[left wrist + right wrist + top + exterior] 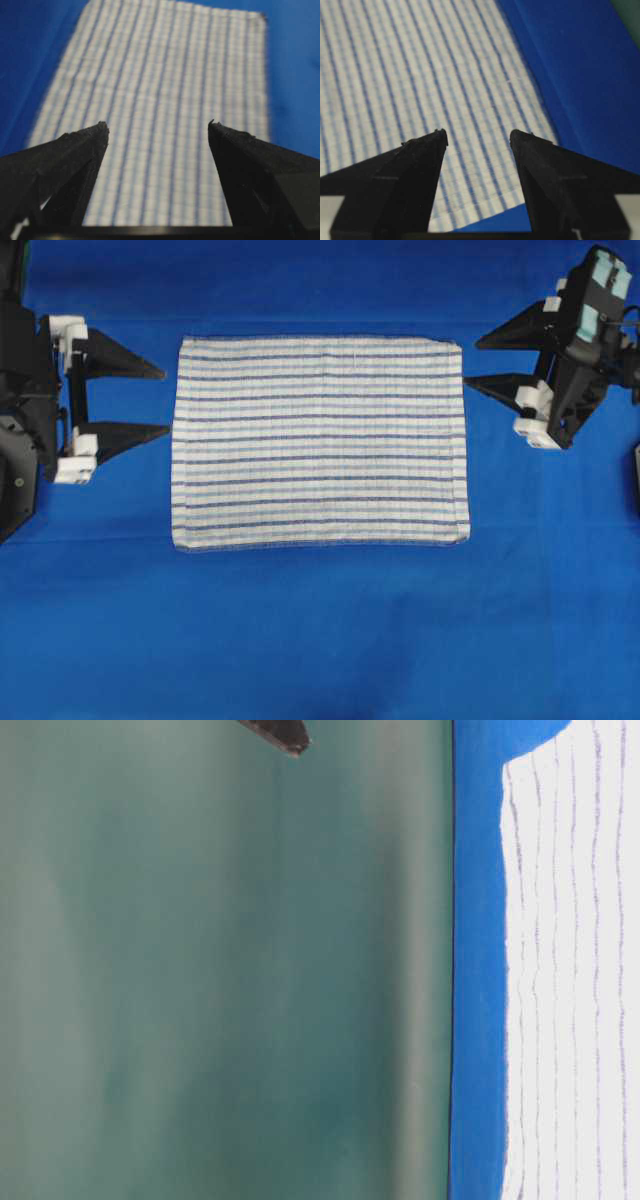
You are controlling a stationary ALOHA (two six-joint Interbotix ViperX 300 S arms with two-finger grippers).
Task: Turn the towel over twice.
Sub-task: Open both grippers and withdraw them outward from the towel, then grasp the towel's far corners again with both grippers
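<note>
A: The towel (319, 442) lies flat and spread at the middle of the blue table cloth (320, 640).

B: And the grippers?

A: The left gripper (163, 400) sits just off its left edge, the right gripper (472, 360) just off its right edge, both spread wide and empty.

B: So I'd judge no flip is under way; next, each must pinch an edge.

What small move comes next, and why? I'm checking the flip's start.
Probably lower both hands onto the short edges of the white woven blue-striped towel. It lies flat on the blue cloth, and the left hand and right hand flank it, open, holding nothing.
</note>
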